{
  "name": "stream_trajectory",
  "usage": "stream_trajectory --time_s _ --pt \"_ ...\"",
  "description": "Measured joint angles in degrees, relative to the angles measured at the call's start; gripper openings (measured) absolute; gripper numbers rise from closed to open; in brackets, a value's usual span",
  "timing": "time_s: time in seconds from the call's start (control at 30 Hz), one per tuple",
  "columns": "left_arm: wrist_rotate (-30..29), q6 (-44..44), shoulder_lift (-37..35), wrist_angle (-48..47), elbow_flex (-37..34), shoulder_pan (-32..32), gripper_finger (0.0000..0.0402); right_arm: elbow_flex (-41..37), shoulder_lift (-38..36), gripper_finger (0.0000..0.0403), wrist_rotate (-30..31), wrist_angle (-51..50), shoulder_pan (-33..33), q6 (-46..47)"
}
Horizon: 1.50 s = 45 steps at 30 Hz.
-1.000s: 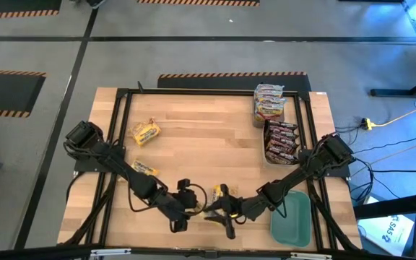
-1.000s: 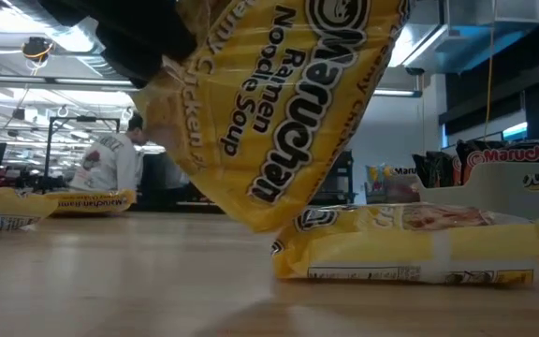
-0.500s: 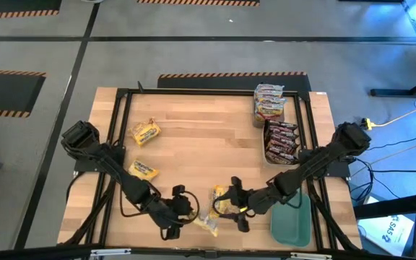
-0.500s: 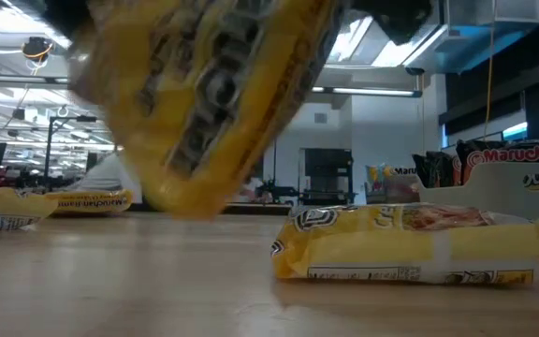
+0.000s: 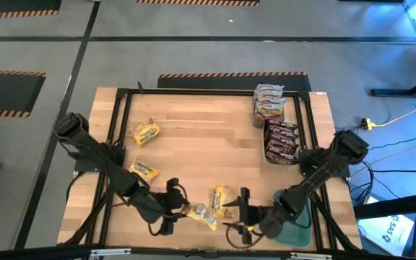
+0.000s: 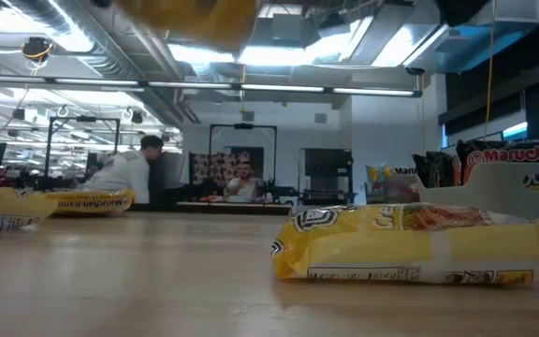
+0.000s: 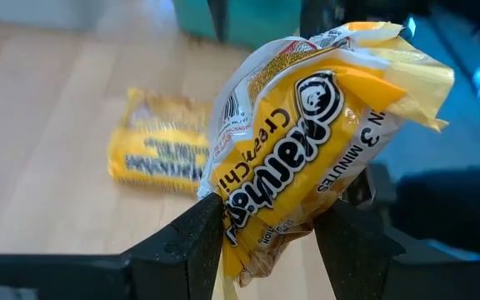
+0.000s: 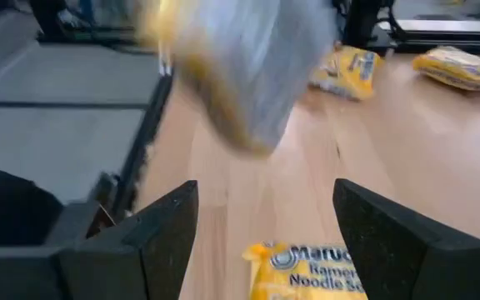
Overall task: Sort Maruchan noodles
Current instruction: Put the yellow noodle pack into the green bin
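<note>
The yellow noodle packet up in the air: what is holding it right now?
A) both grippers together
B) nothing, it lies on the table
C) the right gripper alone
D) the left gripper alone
D: the left gripper pinches the yellow Maruchan packet between its fingers, while the right gripper stands open and empty, apart from it.

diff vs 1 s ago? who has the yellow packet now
A handover: the right gripper let go of the lifted yellow packet and pulled back toward the teal bin, jaws open and empty. The left gripper has stayed shut on that packet and carried it higher, almost out of the low view. Unchanged: the yellow packet lying flat, the two yellow packets at left, and the sorted stacks at right.
</note>
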Motion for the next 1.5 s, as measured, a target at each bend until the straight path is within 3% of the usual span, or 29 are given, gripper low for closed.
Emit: stream_trajectory --time_s 0.2,0.33,0.47,0.63,0.8,1.03,1.17,1.37,1.5 --pt "-5.8 0.2 -3.9 0.6 0.0 -0.9 0.0171 -0.1 4.6 0.0264 3.7 8.2 0.5 -4.7" --pt "-6.5 0.2 -4.5 2.5 0.0 -0.9 0.0171 -0.1 5.7 0.0264 5.8 18.6 -0.3 -13.1" --pt "-6.9 -0.1 -4.4 4.3 0.0 -0.8 0.0171 -0.1 4.6 0.0264 9.6 22.9 -0.3 -20.1" --pt "-11.5 -0.8 -4.4 6.0 0.0 -0.7 0.0171 0.0 4.7 0.0264 5.3 29.1 -1.3 -23.0" --pt "-11.5 0.0 -4.4 8.1 0.0 1.2 0.0171 0.0 5.0 0.0264 5.6 31.0 -4.3 -23.0" --pt "-11.3 0.3 -4.4 8.5 0.0 2.0 0.0171 -0.1 5.0 0.0263 -1.2 33.0 -8.3 -21.7" --pt "-11.6 1.2 -4.4 8.9 0.0 2.1 0.0172 -0.1 5.0 0.0226 -2.0 33.9 -8.7 -22.8" --pt "-10.9 3.3 -4.4 8.5 0.0 2.1 0.0184 -0.1 5.0 0.0108 -1.4 33.4 -8.7 -23.6" --pt "-9.5 3.4 -4.7 8.2 0.0 2.1 0.0213 -0.1 5.0 0.0097 -0.6 33.3 -8.6 -23.6"
